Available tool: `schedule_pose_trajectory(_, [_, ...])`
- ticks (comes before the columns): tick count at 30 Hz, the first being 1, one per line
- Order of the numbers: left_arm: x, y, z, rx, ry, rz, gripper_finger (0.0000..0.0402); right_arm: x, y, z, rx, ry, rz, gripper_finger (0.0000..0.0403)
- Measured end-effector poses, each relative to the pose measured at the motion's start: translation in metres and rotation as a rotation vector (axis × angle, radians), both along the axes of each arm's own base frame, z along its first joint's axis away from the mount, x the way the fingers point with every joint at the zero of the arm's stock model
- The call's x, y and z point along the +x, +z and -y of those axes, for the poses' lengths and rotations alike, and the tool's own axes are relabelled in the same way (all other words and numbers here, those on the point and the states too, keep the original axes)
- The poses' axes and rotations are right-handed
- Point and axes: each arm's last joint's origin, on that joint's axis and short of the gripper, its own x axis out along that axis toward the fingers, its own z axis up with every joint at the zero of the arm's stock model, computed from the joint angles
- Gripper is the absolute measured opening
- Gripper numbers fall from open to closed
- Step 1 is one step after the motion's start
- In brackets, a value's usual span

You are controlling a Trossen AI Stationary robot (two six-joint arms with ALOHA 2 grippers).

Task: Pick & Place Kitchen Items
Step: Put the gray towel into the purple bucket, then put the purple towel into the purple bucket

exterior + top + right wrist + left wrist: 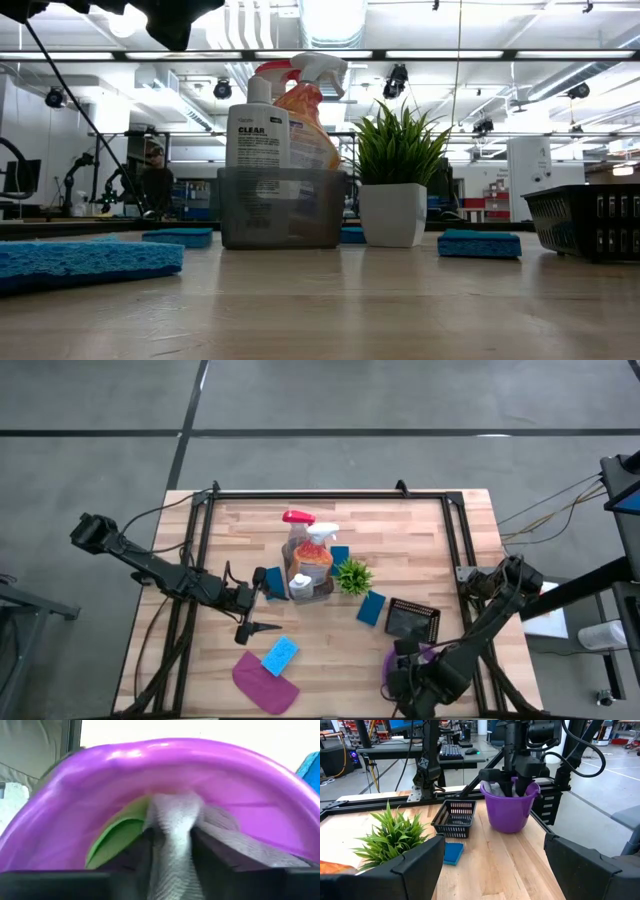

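Observation:
My right gripper (408, 662) reaches down into a purple bucket (509, 810) at the table's near right and is shut on a grey cloth (172, 827). A green cloth (117, 837) lies in the bucket beside it. My left gripper (265, 602) is open and empty at mid-table. It points toward the right, just left of a grey bin (282, 208) that holds the clear spray bottle with red trigger (297, 518) and the orange one with white trigger (322, 532). A magenta cloth (262, 682) and a blue sponge (280, 654) lie flat near the front edge. My right gripper pinches a bunched-up ridge of the grey cloth (172, 845) between its two fingers (137, 852). The fingers point down into the bucket from above. The rest of the cloth spreads inside the bucket against its wall, next to the green cloth.
A small green plant in a white pot (393, 212) stands right of the bin. A black mesh basket (413, 620) sits beside the bucket, with another blue sponge (371, 607) left of it. More blue sponges (340, 555) lie by the bin. Black rails frame the table.

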Motion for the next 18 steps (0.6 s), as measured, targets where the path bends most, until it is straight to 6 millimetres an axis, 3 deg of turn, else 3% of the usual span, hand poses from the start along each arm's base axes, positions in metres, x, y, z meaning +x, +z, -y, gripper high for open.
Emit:
schedule_pose_trajectory(5, [0.0, 0.0, 0.0, 0.0, 0.0, 0.0, 0.0342, 0.001, 0.006, -0.001, 0.006, -0.01, 0.003, 0.0223])
schedule_pose_trajectory(9, [0.0, 0.0, 0.0, 0.0, 0.0, -0.001, 0.0342, 0.003, 0.02, -0.004, 0.031, -0.015, 0.024, 0.0269])
schedule_pose_trajectory(18, [0.0, 0.0, 0.0, 0.001, 0.0, -0.001, 0.0342, 0.004, 0.051, -0.008, 0.037, -0.015, 0.062, 0.0286])
